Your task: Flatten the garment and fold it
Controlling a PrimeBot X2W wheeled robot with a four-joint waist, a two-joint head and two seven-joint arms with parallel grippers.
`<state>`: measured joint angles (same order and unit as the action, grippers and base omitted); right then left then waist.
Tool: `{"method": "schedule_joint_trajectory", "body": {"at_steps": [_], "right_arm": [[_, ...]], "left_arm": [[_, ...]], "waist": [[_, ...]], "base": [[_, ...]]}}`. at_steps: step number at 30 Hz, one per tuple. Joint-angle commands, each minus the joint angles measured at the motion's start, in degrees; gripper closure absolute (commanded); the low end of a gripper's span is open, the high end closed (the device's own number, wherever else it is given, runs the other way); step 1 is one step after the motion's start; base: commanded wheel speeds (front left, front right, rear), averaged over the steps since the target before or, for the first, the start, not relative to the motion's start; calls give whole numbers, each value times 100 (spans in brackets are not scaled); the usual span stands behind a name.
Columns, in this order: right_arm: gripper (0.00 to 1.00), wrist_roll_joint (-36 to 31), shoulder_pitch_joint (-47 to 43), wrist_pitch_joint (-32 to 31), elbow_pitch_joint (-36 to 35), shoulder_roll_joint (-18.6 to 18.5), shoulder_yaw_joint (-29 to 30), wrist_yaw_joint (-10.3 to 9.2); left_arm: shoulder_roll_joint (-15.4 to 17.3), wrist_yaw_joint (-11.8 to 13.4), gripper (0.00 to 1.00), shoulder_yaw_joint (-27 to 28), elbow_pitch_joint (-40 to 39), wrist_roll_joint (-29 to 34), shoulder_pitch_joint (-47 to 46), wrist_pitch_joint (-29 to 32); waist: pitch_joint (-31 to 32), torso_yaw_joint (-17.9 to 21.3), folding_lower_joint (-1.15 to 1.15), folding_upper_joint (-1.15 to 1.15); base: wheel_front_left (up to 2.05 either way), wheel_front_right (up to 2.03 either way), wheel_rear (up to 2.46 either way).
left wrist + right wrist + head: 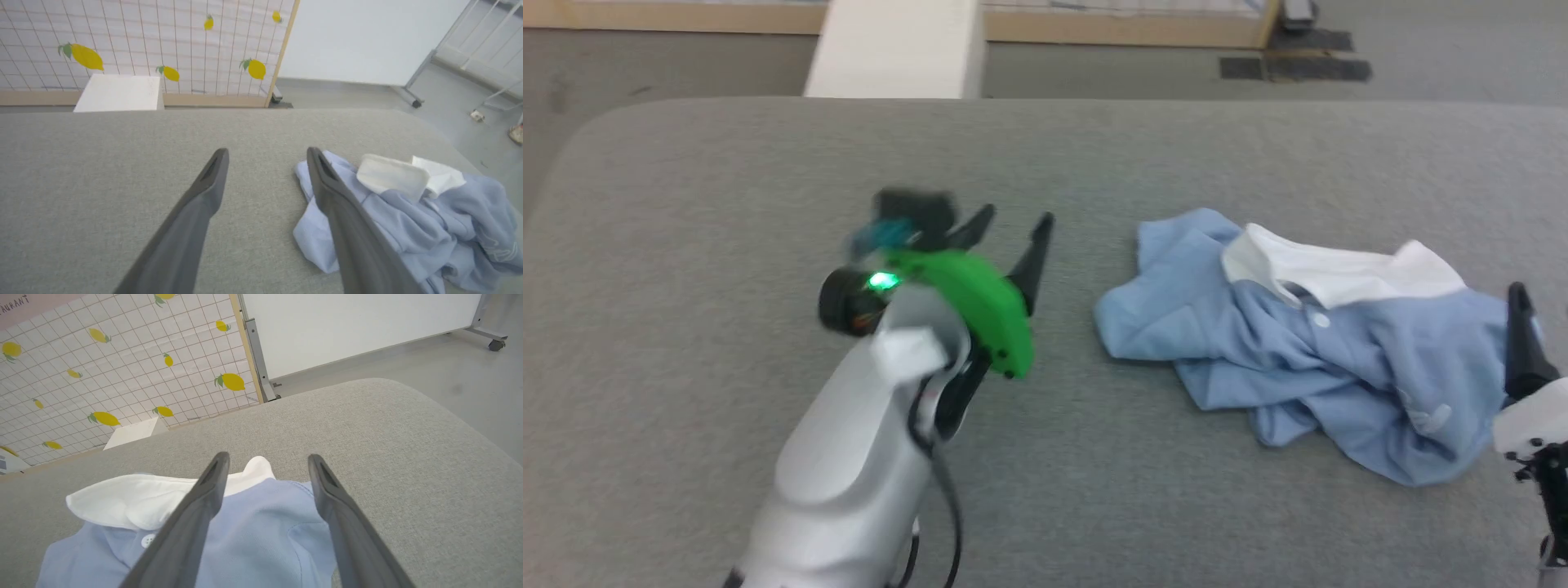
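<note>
Crumpled light blue garment (1339,367), white collar up, on grey surface.

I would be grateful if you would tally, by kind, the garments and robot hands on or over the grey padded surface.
Garments: 1, the crumpled light blue polo shirt.
Robot hands: 2, the left hand, open beside the shirt, and the right hand, open over it.
Total: 3

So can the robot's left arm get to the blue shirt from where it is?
Probably yes. The left fingers are open, and the shirt lies crumpled just to their right on the gray surface. Nothing stands between them, so a short sideways move should do.
</note>
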<state>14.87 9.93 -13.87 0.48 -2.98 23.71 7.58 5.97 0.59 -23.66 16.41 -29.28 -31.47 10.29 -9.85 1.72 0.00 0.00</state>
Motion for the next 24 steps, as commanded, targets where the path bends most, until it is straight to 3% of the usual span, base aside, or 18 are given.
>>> {"method": "schedule_joint_trajectory", "body": {"at_steps": [1, 7, 13, 14, 15, 20, 24], "right_arm": [[0, 91, -76, 48, 1, 7, -84, -9], [0, 260, -53, 171, 164, 9, -212, -9], [0, 333, -20, 316, 376, 10, -158, -9], [0, 336, -16, 334, 398, 10, -155, -9], [0, 332, -14, 364, 419, 10, -148, -9], [0, 337, -92, 405, 524, 10, -180, -9], [0, 258, -153, 418, 539, 10, -165, -9]], "left_arm": [[0, 0, 0, -172, 259, 50, -277, 442], [-30, -34, 0, -646, 1144, 145, -924, 1847], [19, -89, 0, -867, 1682, 156, -976, 2413], [6, -113, 58, -853, 1729, 93, -944, 2448], [-18, -163, 100, -820, 1752, -6, -914, 2451], [-123, -242, 100, -380, 1463, -441, -972, 1772], [-191, -122, 100, 225, 913, -850, -979, 903]], "waist": [[-281, 526, 0, 0], [-594, 1108, 0, 0], [-742, 1326, 0, 0], [-746, 1328, 0, 0], [-744, 1308, 0, 0], [-585, 984, 0, 0], [-330, 590, 0, 0]], "base": [[0, 0, 0], [0, 0, 0], [0, 0, 0], [0, 0, 0], [0, 0, 0], [0, 0, 0], [0, 0, 0]]}}
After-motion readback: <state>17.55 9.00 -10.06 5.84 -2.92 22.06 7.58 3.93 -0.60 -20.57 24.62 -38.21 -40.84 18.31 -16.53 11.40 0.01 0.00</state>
